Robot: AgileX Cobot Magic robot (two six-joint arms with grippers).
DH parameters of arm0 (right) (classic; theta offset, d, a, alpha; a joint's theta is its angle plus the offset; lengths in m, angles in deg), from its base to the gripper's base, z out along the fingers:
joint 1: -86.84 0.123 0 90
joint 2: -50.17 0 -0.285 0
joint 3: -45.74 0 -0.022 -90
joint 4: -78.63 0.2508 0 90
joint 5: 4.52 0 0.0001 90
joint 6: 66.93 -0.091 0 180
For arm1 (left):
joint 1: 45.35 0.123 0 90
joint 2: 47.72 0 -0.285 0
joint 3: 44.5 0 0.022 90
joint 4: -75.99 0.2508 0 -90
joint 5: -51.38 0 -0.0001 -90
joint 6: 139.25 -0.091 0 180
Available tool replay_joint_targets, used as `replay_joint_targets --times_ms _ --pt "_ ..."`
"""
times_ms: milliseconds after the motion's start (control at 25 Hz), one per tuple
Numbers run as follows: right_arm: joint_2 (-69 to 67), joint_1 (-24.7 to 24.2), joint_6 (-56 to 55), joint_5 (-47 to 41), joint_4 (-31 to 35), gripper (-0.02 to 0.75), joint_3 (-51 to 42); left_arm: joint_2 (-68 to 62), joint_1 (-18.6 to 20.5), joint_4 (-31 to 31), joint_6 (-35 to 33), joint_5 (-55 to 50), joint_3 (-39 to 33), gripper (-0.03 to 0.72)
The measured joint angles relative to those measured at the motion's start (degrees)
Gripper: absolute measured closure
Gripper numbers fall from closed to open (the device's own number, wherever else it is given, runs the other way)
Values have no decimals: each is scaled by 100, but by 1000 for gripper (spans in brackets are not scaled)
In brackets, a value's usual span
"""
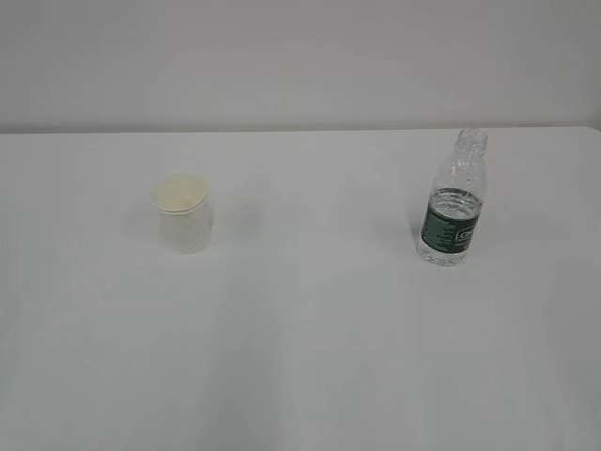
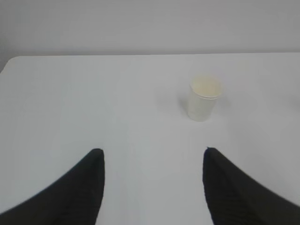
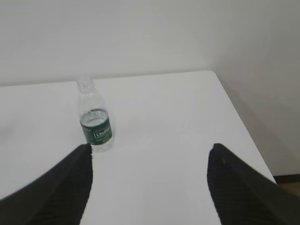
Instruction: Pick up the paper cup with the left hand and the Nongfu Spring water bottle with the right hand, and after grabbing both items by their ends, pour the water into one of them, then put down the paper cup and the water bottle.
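The white paper cup [image 1: 183, 212] stands upright on the left half of the white table, cream inside showing. In the left wrist view the paper cup [image 2: 204, 99] is ahead and right of my left gripper [image 2: 153, 152], which is open with only bare table between its black fingers. The Nongfu Spring water bottle [image 1: 454, 199], clear with a dark green label and no cap, stands upright on the right, water up to the label. In the right wrist view the bottle [image 3: 94, 117] stands just beyond the left finger of my open, empty right gripper [image 3: 150, 147]. Neither arm shows in the exterior view.
The white table [image 1: 310, 348] runs back to a plain pale wall. Its right edge and far right corner [image 3: 213, 72] appear in the right wrist view, with floor below. The table's rounded far left corner [image 2: 11, 61] shows in the left wrist view.
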Motion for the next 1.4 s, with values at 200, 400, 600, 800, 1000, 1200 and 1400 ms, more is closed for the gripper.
replay_joint_targets --times_ms 200,400,600,800,1000,1200,1400 --pt "-523 13 0 893 126 165 33 -938 0 12 0 968 62 216" --pt "-881 294 100 1306 126 165 55 -1852 -12 21 0 2259 62 221" --pt "-1486 370 112 2765 346 172 32 -2504 -280 21 0 3240 62 221" --pt "-2323 370 112 4191 857 183 7 -3045 -470 21 0 4467 62 230" --pt "-2770 370 97 4538 994 183 -10 -3557 -484 -200 0 5057 62 238" --pt "-3197 370 47 4603 1059 183 -240 -4309 -558 -503 0 5214 62 238" --pt "-3507 370 47 5142 1013 183 -499 -4968 -827 -527 0 5684 62 238"
